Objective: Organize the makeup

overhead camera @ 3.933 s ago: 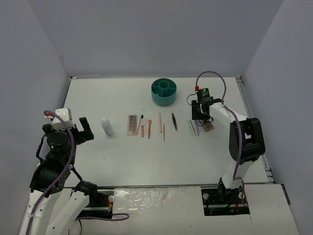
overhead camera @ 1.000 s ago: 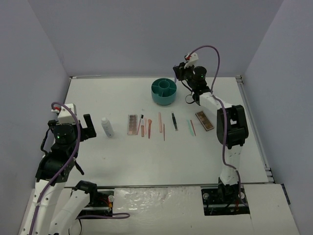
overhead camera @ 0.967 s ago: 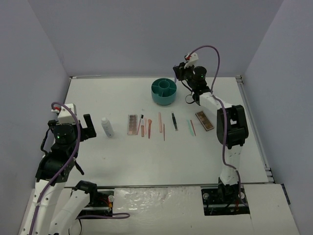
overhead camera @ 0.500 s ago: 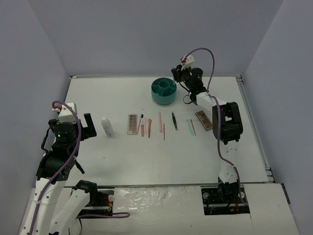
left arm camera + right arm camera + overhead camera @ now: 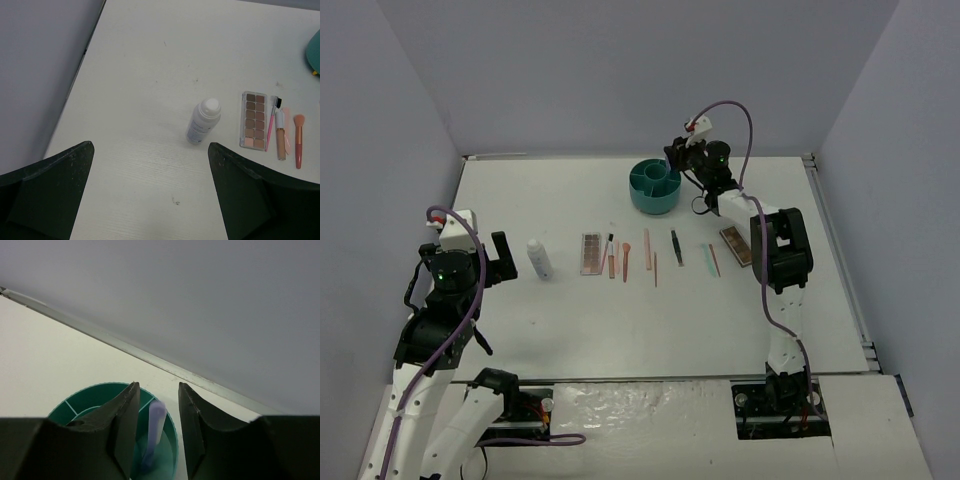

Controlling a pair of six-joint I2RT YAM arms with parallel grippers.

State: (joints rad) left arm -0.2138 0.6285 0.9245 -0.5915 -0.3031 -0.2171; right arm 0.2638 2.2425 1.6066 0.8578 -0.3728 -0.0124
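The purple stick (image 5: 154, 427) has been carried from the bench (image 5: 150, 60) into the teal cup (image 5: 100, 392). The right pincer (image 5: 156, 390) has just been parted and no longer pinches it. One item is judged sorted. The left pincer (image 5: 150, 146) is held spread wide near the white bottle (image 5: 204, 120).

A stick (image 5: 155, 430) dips into the cup (image 5: 655, 201). Before the cup on the desk (image 5: 570, 330): bottle (image 5: 538, 259) far left, palette (image 5: 591, 254) left, tweezers (image 5: 676, 248) just right, second palette (image 5: 738, 246) farther right.
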